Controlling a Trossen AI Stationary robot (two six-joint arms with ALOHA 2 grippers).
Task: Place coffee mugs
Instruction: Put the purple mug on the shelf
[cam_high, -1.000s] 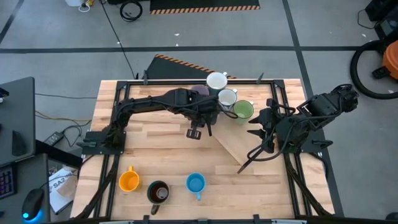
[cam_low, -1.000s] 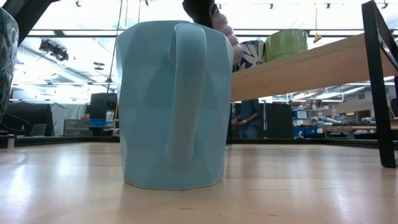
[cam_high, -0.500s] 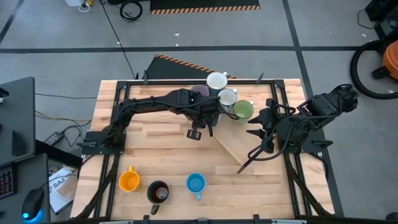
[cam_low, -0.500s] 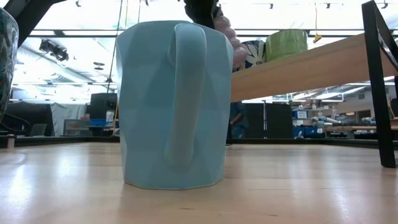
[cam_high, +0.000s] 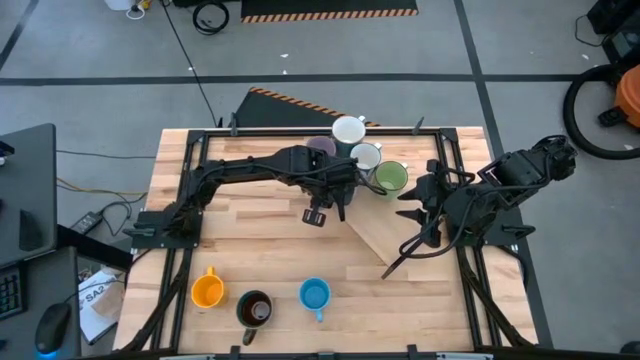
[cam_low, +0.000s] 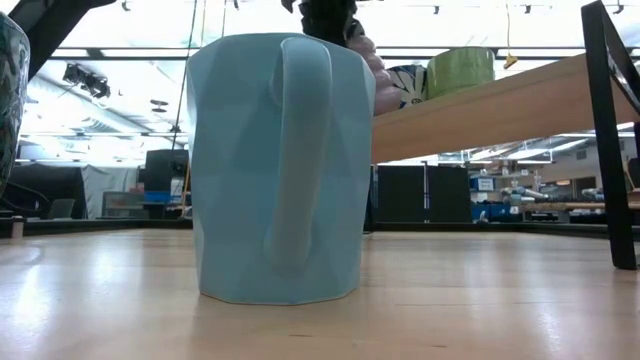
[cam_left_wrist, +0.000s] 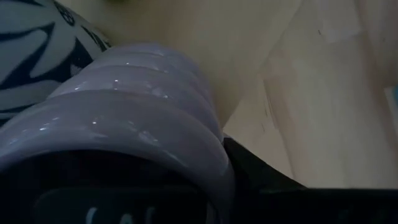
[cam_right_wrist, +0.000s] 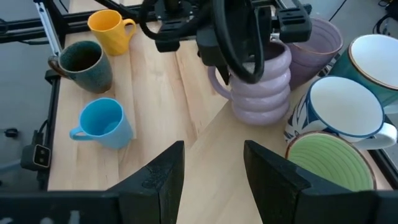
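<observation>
- Glazed ceramic throughout: every mug on the worktop (cam_high: 250, 245) is judged rigid, smooth, somewhat slippery, and liable to chip if knocked against a neighbour.
- The ribbed lavender mug (cam_right_wrist: 260, 84) stands at the upper end of the sloping wooden board (cam_right_wrist: 230, 168), just beside a second lavender mug (cam_right_wrist: 317, 43), the patterned white mug (cam_right_wrist: 345, 106), a teal mug with a white inside (cam_right_wrist: 380, 57) and the green mug (cam_right_wrist: 326, 163).
- The left claw (cam_right_wrist: 239, 59) is pressed nearly together, pinching the rim wall of the ribbed lavender mug from above, one finger inside and one outside, as far as the right wrist view shows.
- Judgement: a rim pinch is sound for a light, stiff cup, but the ribbed glaze gives little friction; the mug could swing or slip if moved quickly.
- Judgement: the handle (cam_right_wrist: 217, 84) is the alternative hold, though it is small and curved.
- The right claw (cam_right_wrist: 211, 168) is spread and empty, waiting over the board with the cluster ahead of it.
- The orange mug (cam_high: 207, 290), dark mug (cam_high: 255, 309) and blue mug (cam_high: 315, 295) stand in a row along the near edge, well apart from the cluster.
- Risk: the cluster is tightly packed, so any tilt on release may strike the patterned white mug.
</observation>
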